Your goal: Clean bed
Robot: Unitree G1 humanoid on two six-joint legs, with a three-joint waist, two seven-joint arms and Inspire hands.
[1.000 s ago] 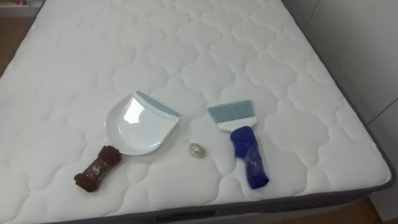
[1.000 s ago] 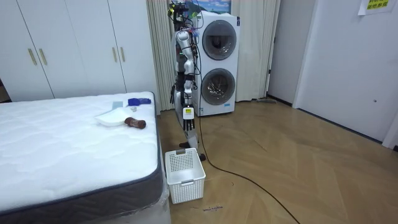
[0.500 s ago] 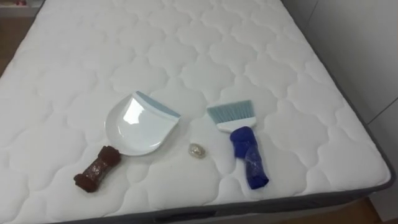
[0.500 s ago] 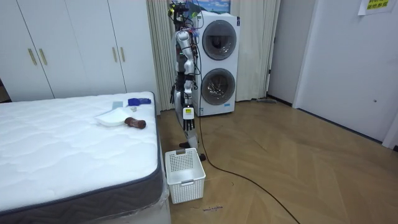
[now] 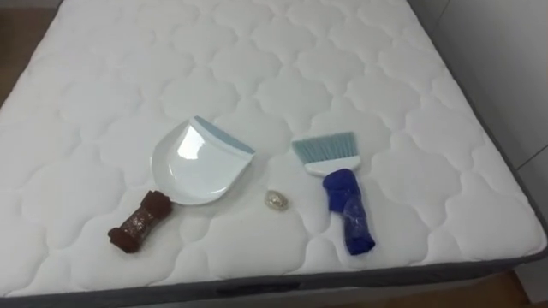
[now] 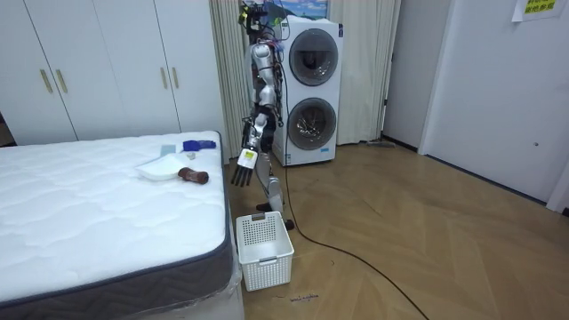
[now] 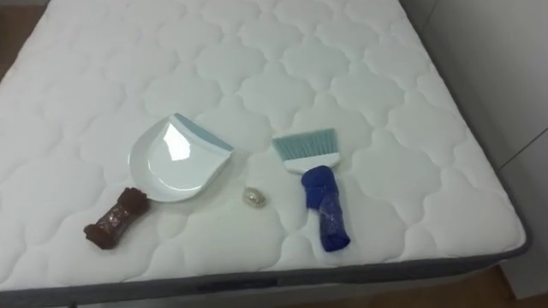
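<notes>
A white dustpan [image 5: 199, 162] with a brown handle [image 5: 137, 226] lies on the quilted white mattress [image 5: 282, 68] close to its near edge. To its right lies a hand brush [image 5: 341, 197] with a blue handle and pale blue bristles [image 5: 325, 151]. A small crumpled scrap [image 5: 276, 200] sits between the two. In the room view I stand at the bed's side by the washing machines, facing the bed. My left hand [image 6: 242, 173] is raised forward beside the mattress edge, fingers straight and holding nothing.
A white slatted basket [image 6: 264, 249] stands on the wooden floor beside the bed's corner. Two stacked washing machines [image 6: 311, 89] are behind me. White wardrobes [image 6: 107, 71] line the wall beyond the bed. The mattress edge [image 5: 505, 197] drops off on the right.
My left arm has swung up and forward from hanging at my side toward the bed. The eye view has shifted slightly; dustpan, brush and scrap lie unmoved.
</notes>
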